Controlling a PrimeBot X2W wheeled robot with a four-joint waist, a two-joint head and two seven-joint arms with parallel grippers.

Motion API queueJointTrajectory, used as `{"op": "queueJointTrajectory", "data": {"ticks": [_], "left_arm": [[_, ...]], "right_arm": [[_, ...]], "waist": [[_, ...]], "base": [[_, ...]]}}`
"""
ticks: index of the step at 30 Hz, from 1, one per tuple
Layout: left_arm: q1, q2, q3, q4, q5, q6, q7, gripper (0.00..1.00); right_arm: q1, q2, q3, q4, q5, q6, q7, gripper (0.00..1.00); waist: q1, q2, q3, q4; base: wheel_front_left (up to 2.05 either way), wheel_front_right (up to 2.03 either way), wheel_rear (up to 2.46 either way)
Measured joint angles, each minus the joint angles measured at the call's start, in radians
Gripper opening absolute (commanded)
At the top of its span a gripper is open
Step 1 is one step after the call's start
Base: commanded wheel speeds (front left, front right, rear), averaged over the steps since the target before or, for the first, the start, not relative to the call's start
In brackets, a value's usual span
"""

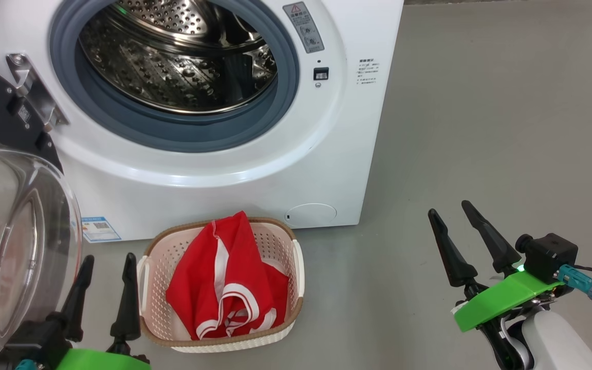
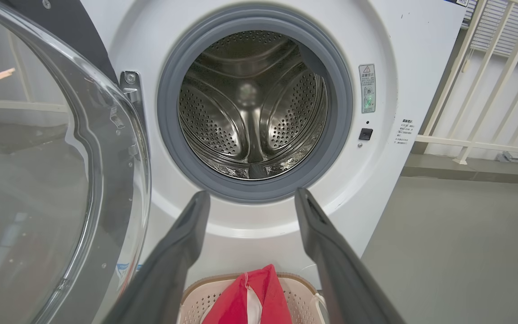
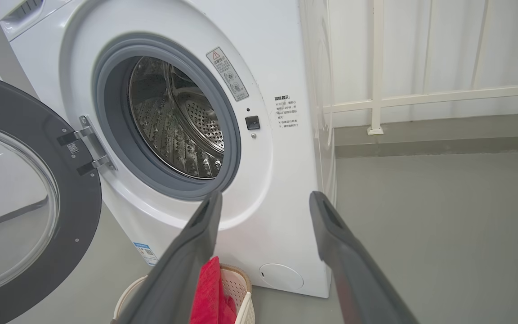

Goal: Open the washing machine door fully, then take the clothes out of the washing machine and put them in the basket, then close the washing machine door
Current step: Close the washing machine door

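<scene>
Illegible warning label on washing machine; left end effector and right end effector spread, empty.

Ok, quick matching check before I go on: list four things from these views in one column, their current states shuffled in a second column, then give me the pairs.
Things
1. large black-rimmed round door with clear glass bowl
2. bright red garments with white trim
3. perforated steel drum
4. right gripper with two long dark fingers

States
A. no garment visible inside
B. swung open on its hinge
C. fingers apart, holding nothing
D. lying in the cream perforated plastic basket

Pairs: 1-B, 2-D, 3-A, 4-C
</scene>
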Motion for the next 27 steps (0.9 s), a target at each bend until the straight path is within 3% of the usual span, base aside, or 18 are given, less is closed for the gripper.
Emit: {"op": "queueJointTrajectory", "data": {"ticks": [27], "left_arm": [[0.000, 0.001, -0.002, 0.006, -0.001, 0.001, 0.000, 1.00]], "right_arm": [[0.001, 0.000, -0.003, 0.000, 0.000, 0.000, 0.000, 1.00]], "waist": [[0.0000, 0.0000, -0.003, 0.025]], "base": [[0.00, 0.00, 0.00]]}}
